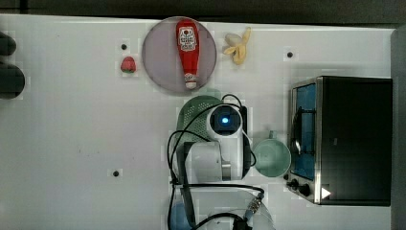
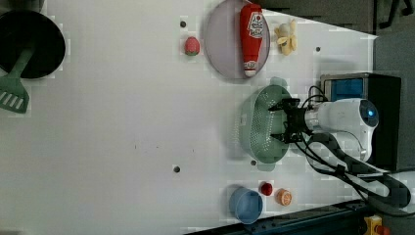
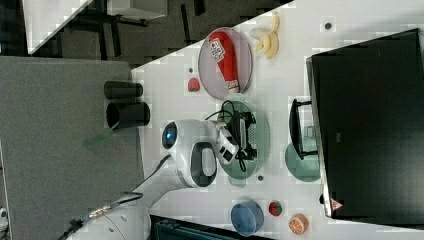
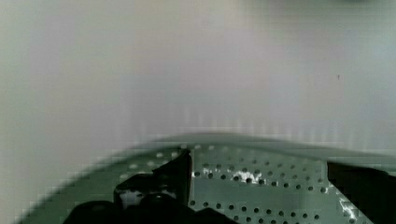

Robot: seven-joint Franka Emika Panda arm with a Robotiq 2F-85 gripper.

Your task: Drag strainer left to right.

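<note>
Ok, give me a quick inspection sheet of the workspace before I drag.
Surface: white table.
Job's things: strainer beside the plate, bowl up.
Clutter: ketchup bottle on plate; banana, strawberry, mug, blue bowl, spatula.
Grippers: gripper open, over the strainer's bowl.
Cables: black cables looping off the arm.
Surroundings: toaster oven at the top view's right.
</note>
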